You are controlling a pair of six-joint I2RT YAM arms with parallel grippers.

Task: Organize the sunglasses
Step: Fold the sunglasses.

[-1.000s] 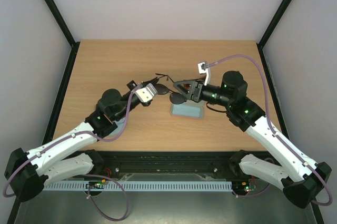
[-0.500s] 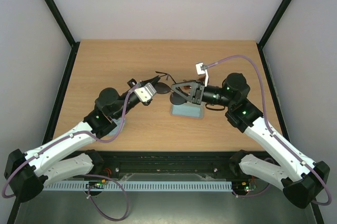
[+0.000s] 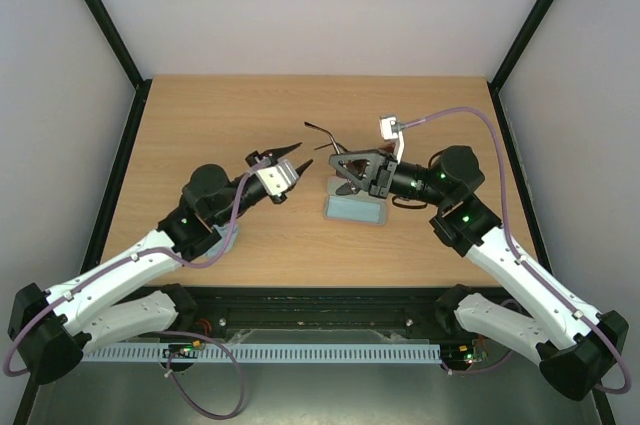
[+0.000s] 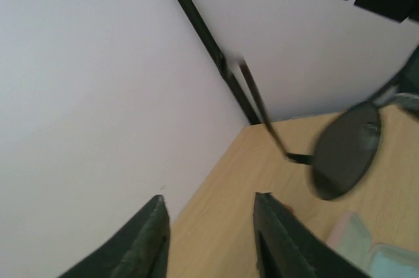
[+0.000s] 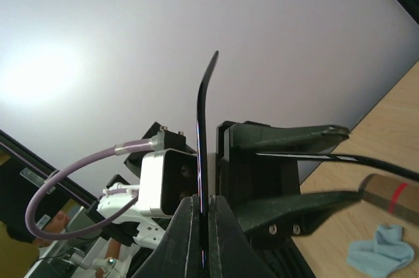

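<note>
The black wire-framed aviator sunglasses (image 3: 326,143) hang above the table in my right gripper (image 3: 338,165), which is shut on one thin temple, seen in the right wrist view (image 5: 205,134). One temple sticks out to the far left. My left gripper (image 3: 296,157) is open and empty, just left of the glasses and apart from them. In the left wrist view its fingers (image 4: 154,239) frame bare table, with a dark lens (image 4: 344,154) and a temple ahead at the right. The reddish-brown sunglasses show in part behind my right gripper.
A flat pale case (image 3: 355,210) lies on the table under the right gripper. The brown oblong case with a red stripe (image 5: 393,193) and a blue cloth (image 5: 380,252) lie by the left arm; the cloth also shows in the top view (image 3: 225,235).
My left gripper, which was at the aviators, now stands open and apart from them. My right gripper has turned and drawn the glasses slightly right and up.
</note>
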